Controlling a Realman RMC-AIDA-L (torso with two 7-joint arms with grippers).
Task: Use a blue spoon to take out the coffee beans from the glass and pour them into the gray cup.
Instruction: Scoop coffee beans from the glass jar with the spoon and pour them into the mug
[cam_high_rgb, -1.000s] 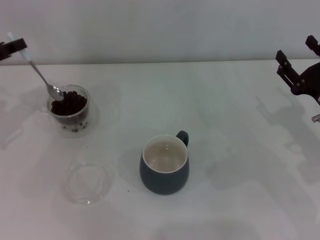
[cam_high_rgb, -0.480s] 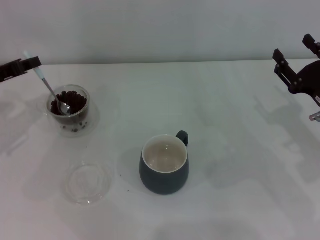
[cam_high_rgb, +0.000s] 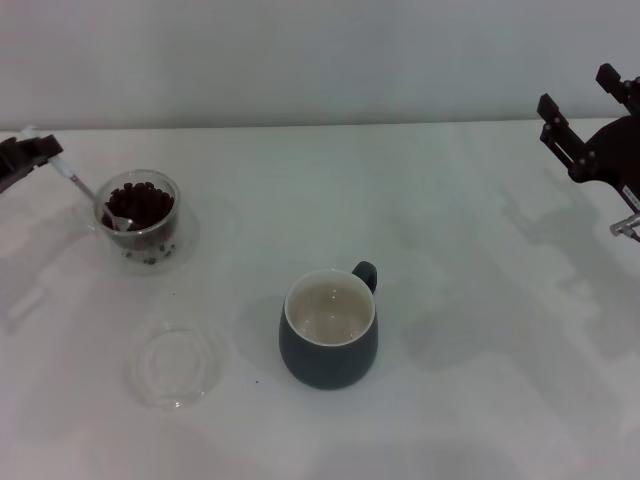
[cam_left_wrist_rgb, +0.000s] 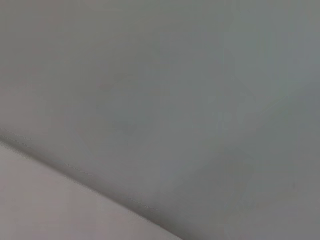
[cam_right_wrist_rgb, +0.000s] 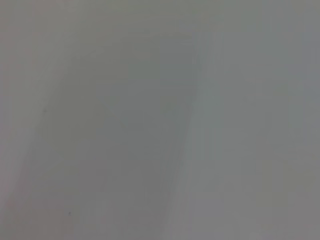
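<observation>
White tabletop (cam_high_rgb: 450, 220) runs back to a pale wall, and on it, toward the robot's left, stands the glass (cam_high_rgb: 137, 221), filled with beans (cam_high_rgb: 140, 205). Leaning into the glass is the spoon (cam_high_rgb: 88, 192): its bowl is down among the beans at the near-left side, and its thin neck slants up and out over the rim to the pale handle. That handle is pinched by the left gripper (cam_high_rgb: 30, 155), which sits at the far left edge of the head view, just beside the glass. Nearer the middle, well apart from the glass, the cup (cam_high_rgb: 329, 328) stands upright with its handle pointing to the back right; no beans show on its cream inside. A shallow clear dish (cam_high_rgb: 177, 364) lies to the cup's left, in front of the glass. Over the table's far right corner hangs the right gripper (cam_high_rgb: 588, 107), its fingers spread and holding nothing. Both wrist views show only blank grey surface.
</observation>
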